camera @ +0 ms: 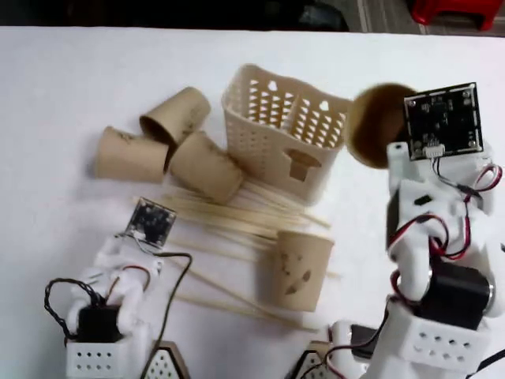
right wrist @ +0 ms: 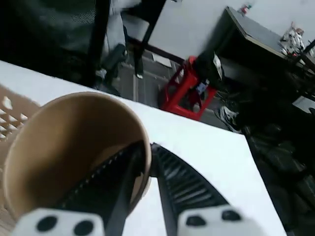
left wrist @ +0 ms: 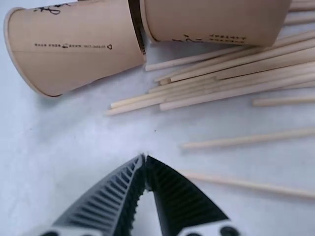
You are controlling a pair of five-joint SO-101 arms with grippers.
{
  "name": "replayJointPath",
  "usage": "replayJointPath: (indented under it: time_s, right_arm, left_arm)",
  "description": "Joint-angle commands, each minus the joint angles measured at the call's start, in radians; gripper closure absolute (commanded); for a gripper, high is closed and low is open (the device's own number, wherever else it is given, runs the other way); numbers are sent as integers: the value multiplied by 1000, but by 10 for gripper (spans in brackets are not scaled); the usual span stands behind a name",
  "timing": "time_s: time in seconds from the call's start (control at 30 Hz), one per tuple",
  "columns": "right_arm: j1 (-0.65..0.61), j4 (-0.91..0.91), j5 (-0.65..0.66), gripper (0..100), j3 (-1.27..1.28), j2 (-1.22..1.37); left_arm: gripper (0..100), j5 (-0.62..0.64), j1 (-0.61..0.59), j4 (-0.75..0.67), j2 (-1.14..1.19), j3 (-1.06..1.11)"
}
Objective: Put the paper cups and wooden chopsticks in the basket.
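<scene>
The right gripper (right wrist: pixel 147 147) is clamped on the rim of a paper cup (right wrist: pixel 74 147), one finger inside the wall and one outside, with the cup's open mouth turned toward the wrist. From above, that cup (camera: pixel 375 126) sits just beside the basket (camera: pixel 268 150) on the side toward the table's (camera: pixel 47 79) right edge. The left gripper (left wrist: pixel 145 160) has its jaws pressed together on nothing, over bare surface near the front edge. The wooden chopsticks (camera: pixel 229 217) lie scattered across the middle, their long axes running mostly left to right. Three cups (camera: pixel 130 154) lie on their sides on the basket's other side, toward the left edge. Another cup (camera: pixel 300 268) lies on its side among the chopsticks.
</scene>
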Motion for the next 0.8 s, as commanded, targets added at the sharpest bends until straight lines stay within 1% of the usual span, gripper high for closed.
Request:
replayJointPath:
  time_s: [0.0,0.1,0.2,0.33,0.43,0.57,0.63,0.7,0.77]
  right_arm:
    - [-110,-1,-68,978,-61,-15]
    - [-185,-28,-114,978,-46,-8]
    - [-228,-50,-146,977,-34,47]
    - [-234,-93,-176,976,-35,166]
    - [-232,-125,-176,975,-35,240]
    - [-232,-119,-183,971,-35,306]
    - [-231,-96,-235,933,-35,323]
    - [-229,-65,-285,861,-35,325]
    - [-234,-18,-308,808,-48,308]
  left_arm:
    - [973,-11,-5,-25,-8,-11]
    - [973,-11,-5,-25,-8,-11]
    - [973,-11,-5,-25,-8,-11]
    - [973,-11,-5,-25,-8,-11]
    - [973,-11,-5,-25,-8,-11]
    - [973,-11,-5,-25,-8,-11]
    - [973,-11,-5,-25,-10,-11]
    - [973,-11,-5,-25,-10,-11]
    - [973,-11,-5,-25,-10,-11]
